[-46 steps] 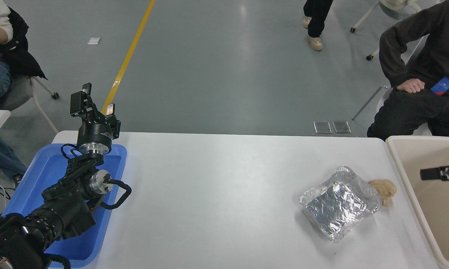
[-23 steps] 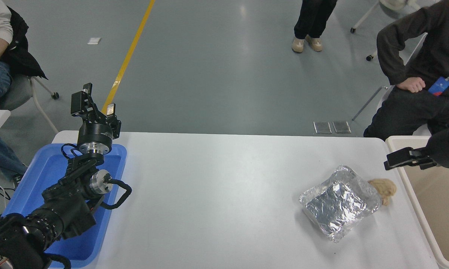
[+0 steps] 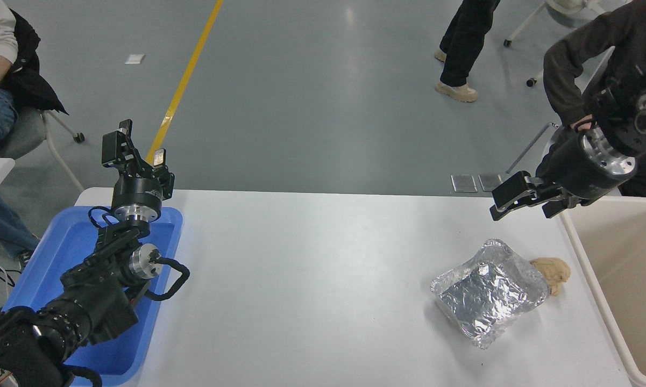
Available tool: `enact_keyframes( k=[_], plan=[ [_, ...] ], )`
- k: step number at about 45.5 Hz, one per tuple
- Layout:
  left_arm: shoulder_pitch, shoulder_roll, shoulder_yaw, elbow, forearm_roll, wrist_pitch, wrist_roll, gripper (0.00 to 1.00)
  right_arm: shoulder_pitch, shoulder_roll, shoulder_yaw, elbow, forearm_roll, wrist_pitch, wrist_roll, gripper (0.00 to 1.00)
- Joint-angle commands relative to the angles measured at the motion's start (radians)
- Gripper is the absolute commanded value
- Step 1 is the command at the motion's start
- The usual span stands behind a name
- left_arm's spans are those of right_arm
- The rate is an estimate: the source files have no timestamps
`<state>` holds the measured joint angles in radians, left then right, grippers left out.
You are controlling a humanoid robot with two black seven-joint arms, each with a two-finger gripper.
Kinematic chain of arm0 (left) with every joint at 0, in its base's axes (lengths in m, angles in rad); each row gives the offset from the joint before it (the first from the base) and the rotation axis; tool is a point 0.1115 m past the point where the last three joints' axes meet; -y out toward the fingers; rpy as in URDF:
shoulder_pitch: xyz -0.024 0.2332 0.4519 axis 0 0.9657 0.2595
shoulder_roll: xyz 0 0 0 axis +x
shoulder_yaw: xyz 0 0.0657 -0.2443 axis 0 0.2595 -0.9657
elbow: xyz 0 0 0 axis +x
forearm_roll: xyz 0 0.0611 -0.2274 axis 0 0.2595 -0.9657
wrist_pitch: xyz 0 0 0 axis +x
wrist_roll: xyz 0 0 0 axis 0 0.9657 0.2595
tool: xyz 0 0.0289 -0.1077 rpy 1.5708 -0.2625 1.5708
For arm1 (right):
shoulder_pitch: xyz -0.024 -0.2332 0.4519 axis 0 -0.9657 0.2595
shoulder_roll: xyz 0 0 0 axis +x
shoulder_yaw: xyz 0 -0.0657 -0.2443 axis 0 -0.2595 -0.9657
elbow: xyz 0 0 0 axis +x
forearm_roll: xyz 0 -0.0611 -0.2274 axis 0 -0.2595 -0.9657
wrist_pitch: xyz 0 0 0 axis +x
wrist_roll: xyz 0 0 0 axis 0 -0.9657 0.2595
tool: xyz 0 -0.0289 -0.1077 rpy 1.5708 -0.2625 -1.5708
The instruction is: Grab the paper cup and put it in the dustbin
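**Right gripper empty over the desk's far right edge**

Right gripper (image 3: pixel 508 204) hangs above the far right corner of the white desk (image 3: pixel 323 279), fingers wide open, gripping nothing. Just beside it, off the right edge, stands the beige dustbin (image 3: pixel 581 252); no paper cup shows. A foil packet (image 3: pixel 487 293) lies near the right edge. The left gripper (image 3: pixel 134 153), fingers apart, is parked over the blue tray (image 3: pixel 59 252) at the left edge.

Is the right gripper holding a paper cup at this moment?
No: the right gripper hangs above the table's far right edge beside the dustbin with nothing between its fingers, and no cup is visible.
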<state>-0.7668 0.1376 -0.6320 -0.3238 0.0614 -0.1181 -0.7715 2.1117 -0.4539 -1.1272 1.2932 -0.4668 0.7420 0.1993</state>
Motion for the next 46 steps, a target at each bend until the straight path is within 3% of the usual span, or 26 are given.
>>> enact_keyframes(
  k=[1,20,46],
  plan=[
    [0.001,0.000,0.000,0.000,0.000,0.000,0.000,1.00,0.108,0.069,-0.048,0.029,0.126,0.043,-0.003,1.00],
    [0.001,0.000,0.000,0.000,0.000,0.000,0.000,1.00,0.185,0.176,-0.072,0.077,0.346,0.043,-0.003,1.00],
    [0.001,0.000,0.000,0.000,0.000,0.000,0.000,1.00,0.159,0.285,-0.057,-0.006,0.350,0.043,0.003,1.00]
  ],
)
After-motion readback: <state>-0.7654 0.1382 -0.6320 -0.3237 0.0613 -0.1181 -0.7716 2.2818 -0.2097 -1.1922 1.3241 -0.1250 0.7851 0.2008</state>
